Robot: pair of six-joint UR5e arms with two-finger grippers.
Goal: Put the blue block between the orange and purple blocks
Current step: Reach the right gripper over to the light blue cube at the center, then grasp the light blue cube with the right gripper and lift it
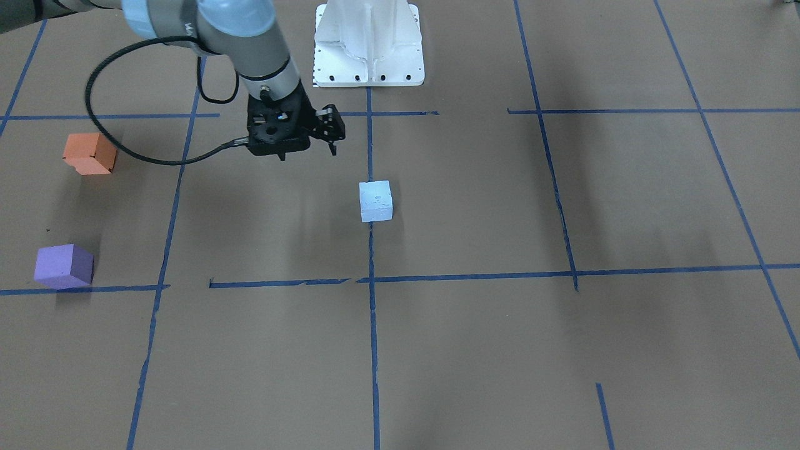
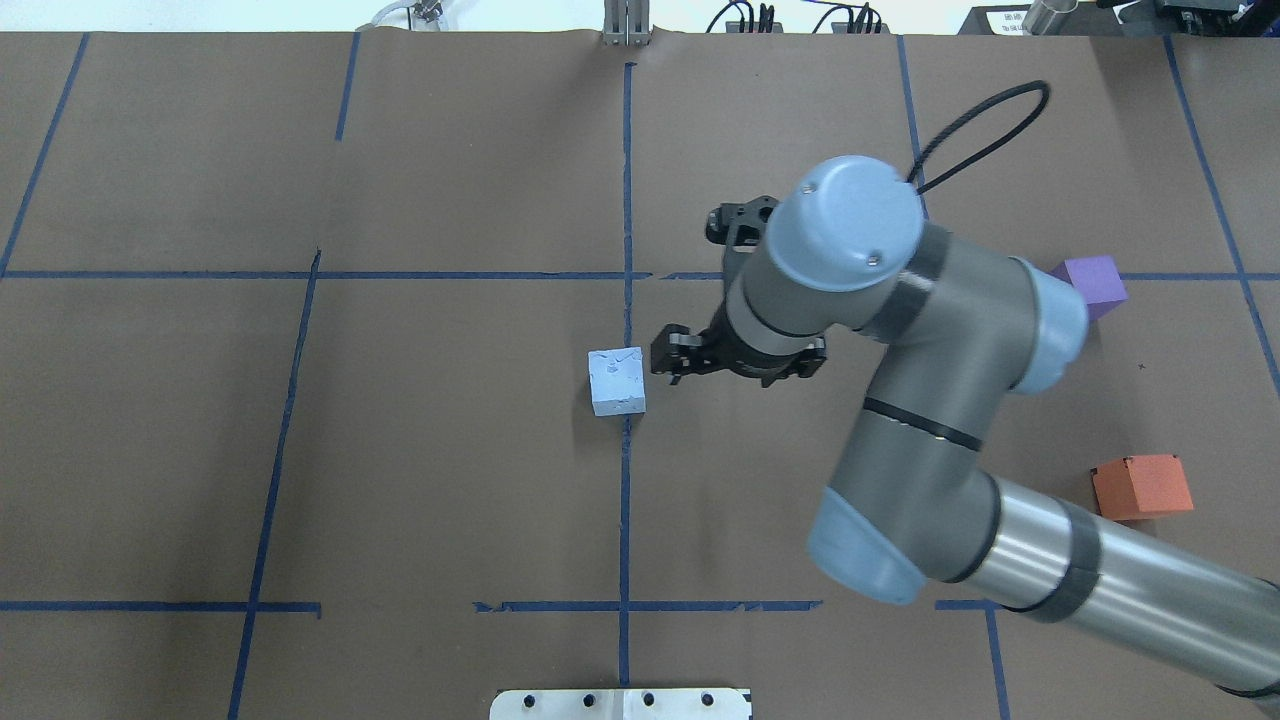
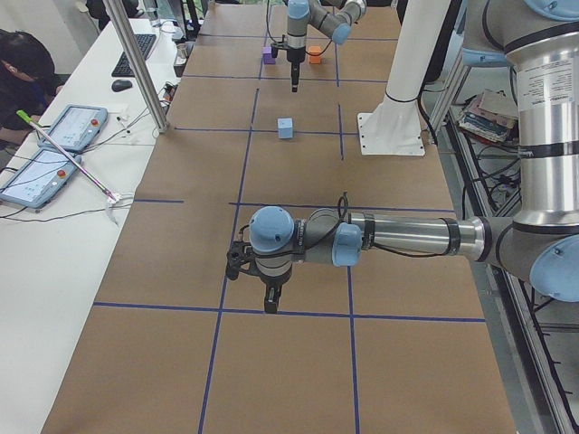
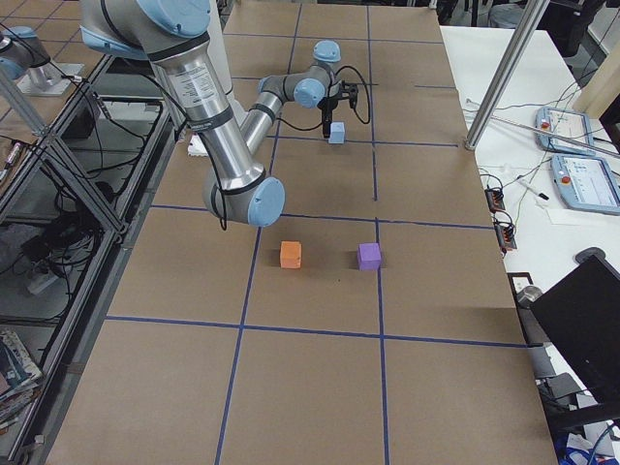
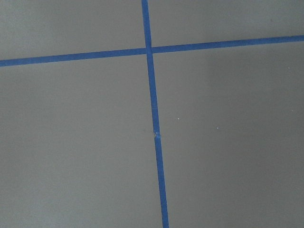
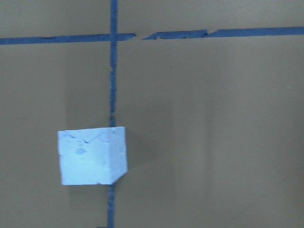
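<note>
The light blue block [image 1: 375, 201] sits on a blue tape line at the table's middle; it also shows in the overhead view [image 2: 617, 381] and the right wrist view [image 6: 92, 156]. The orange block [image 1: 90, 153] and the purple block [image 1: 64, 266] stand apart on the robot's right side, with a gap between them. My right gripper [image 1: 333, 142] points down above the table beside the blue block without touching it. Its fingers are wide open and hold nothing. My left gripper [image 3: 271, 303] shows only in the exterior left view, far from the blocks, and I cannot tell whether it is open or closed.
The brown paper-covered table [image 2: 450, 470] is marked with blue tape lines. The white robot base [image 1: 369, 44] stands at the robot's edge. A black cable [image 1: 125, 147] loops off the right wrist near the orange block. Operator desks with tablets [image 3: 54, 145] lie beyond the far edge.
</note>
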